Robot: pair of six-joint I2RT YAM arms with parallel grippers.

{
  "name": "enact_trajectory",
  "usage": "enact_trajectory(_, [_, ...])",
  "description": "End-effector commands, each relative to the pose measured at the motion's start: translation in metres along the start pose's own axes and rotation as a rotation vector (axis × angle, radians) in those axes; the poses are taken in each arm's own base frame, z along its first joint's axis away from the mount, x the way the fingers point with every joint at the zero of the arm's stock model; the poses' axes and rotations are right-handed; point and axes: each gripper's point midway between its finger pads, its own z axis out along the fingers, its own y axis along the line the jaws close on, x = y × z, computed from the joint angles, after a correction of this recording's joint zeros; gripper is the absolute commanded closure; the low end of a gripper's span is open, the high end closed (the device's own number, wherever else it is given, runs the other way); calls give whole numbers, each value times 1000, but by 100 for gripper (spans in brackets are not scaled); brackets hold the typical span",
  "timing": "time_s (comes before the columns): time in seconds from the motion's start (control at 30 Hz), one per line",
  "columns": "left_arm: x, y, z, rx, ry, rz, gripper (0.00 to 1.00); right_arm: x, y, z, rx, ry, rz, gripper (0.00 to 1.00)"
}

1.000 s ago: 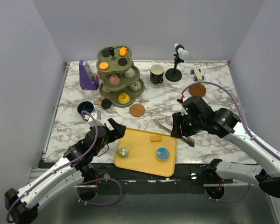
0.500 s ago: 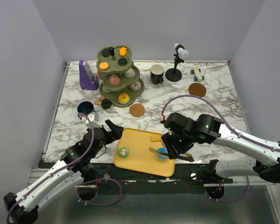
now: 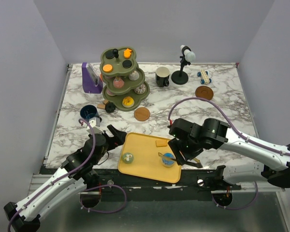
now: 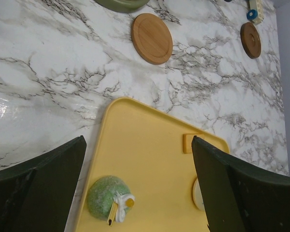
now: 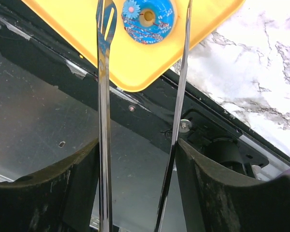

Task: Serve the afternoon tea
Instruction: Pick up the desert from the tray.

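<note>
A yellow tray [image 3: 145, 145] at the near edge holds a green cupcake [image 3: 128, 157], a blue doughnut [image 3: 167, 159] and a tan biscuit [image 3: 160, 143]. My right gripper [image 3: 181, 152] holds metal tongs [image 3: 165, 155]. In the right wrist view the tong arms [image 5: 104, 96] straddle the doughnut [image 5: 147, 17], spread apart. My left gripper [image 3: 113, 136] is open and empty over the tray's left edge, with the cupcake [image 4: 106, 199] between its fingers in the left wrist view. The olive-green stand [image 3: 122, 79] at the back holds several treats.
A dark-blue mug [image 3: 88, 112] sits left, and a black cream-lined mug [image 3: 162, 76] at the back. Brown coasters [image 3: 142, 114] [image 3: 204, 92] lie on the marble. A purple holder [image 3: 91, 77], a black stand with a white ball [image 3: 182, 67] and a small toy [image 3: 204, 75] line the back.
My right arm moved toward the near edge, carrying the tongs to the blue doughnut. My left gripper shifted slightly back from the tray.
</note>
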Motion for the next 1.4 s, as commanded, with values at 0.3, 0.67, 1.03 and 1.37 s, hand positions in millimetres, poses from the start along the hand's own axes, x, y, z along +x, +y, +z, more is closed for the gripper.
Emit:
enact_trajectory(0.3, [2, 3, 1, -6, 3, -1, 2, 20, 6, 19, -21, 48, -9, 31])
enact_trajectory(0.67, [3, 0, 1, 0, 13, -1, 1, 26, 13, 34, -61, 69, -5, 31])
enact_trajectory(1.03, [2, 4, -2, -3, 5, -12, 1, 11, 11, 28, -40, 4, 9, 42])
enact_trajectory(1.37, [-24, 6, -17, -10, -90, -7, 1, -70, 20, 8, 31, -272, 27, 53])
